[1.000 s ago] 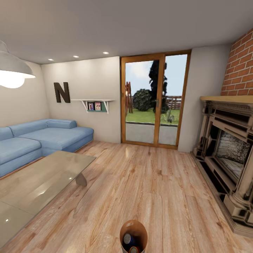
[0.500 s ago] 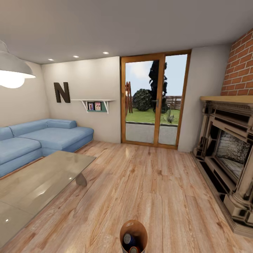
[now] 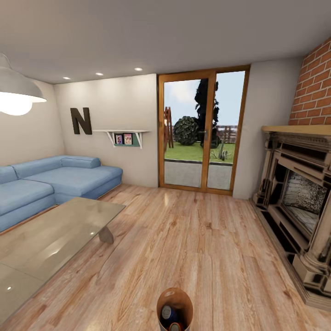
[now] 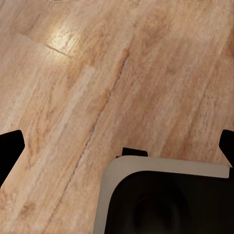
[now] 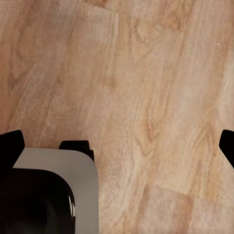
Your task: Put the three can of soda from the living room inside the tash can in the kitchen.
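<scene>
Nothing has moved; left end effector (image 4: pixel 117 146) and right end effector (image 5: pixel 117 144) spread wide, empty.

Wood floor (image 3: pixel 193 257), blue sofa (image 3: pixel 50 184), glass door (image 3: pixel 200 133), brick fireplace (image 3: pixel 299 202)

I count one trash can (image 3: pixel 174 309) holding what look like two soda cans (image 3: pixel 168 314), one sofa (image 3: pixel 55 181), one table (image 3: pixel 50 239).

Head camera faces the glass door (image 3: pixel 202 133); both wrist cameras look down on the wood floor (image 3: pixel 197 248)
</scene>
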Available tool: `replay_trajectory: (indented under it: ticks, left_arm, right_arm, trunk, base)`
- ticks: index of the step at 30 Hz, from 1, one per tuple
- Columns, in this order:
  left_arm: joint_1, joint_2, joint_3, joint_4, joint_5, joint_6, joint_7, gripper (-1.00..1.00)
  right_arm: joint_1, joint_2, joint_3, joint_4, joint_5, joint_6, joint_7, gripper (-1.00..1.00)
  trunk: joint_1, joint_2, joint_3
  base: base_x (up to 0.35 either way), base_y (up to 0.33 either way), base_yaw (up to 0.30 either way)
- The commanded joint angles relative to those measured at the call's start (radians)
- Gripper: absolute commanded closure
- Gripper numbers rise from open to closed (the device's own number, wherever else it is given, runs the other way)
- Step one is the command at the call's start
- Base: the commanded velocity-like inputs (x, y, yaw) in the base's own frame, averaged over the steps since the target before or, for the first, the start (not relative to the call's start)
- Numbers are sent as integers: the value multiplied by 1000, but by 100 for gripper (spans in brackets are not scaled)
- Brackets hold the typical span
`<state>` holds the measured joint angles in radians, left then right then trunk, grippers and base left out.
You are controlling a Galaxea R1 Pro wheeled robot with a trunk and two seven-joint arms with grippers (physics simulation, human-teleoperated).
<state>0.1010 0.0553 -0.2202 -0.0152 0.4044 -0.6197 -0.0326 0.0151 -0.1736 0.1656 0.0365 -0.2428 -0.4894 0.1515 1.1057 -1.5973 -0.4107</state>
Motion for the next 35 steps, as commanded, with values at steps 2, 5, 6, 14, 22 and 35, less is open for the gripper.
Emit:
replay_trajectory:
  ticks: [2, 5, 6, 14, 22, 35]
  left_arm:
    - [0, 1, 1, -1, 0, 0, 0, -100]
    - [-1, -1, 0, -4, 0, 0, 0, -100]
    - [-1, -1, 0, -4, -1, 0, 0, -100]
    - [-2, -6, 1, -7, -1, 0, 0, -100]
    - [-1, -7, -1, -8, -1, 0, 0, -100]
    - [-1, -7, 0, -8, -2, 0, 0, -100]
  right_arm:
    - [0, 0, 0, 0, 0, 0, 0, -100]
    - [0, 0, 0, -1, -1, 0, 0, -100]
    - [0, 0, 0, -1, -1, 0, 0, -100]
    - [0, 0, 0, -1, -1, 0, 0, -100]
    - [-1, 0, 0, -1, -1, 0, 0, -100]
    - [-1, 0, 0, -1, -1, 0, 0, -100]
  trunk:
    - [0, 0, 0]
    - [0, 0, 0]
    - [0, 0, 0]
    - [0, 0, 0]
    - [0, 0, 0]
    - [0, 0, 0]
  base:
    - [0, 0, 0]
    - [0, 0, 0]
    - [0, 0, 0]
    - [0, 0, 0]
    - [0, 0, 0]
    - [0, 0, 0]
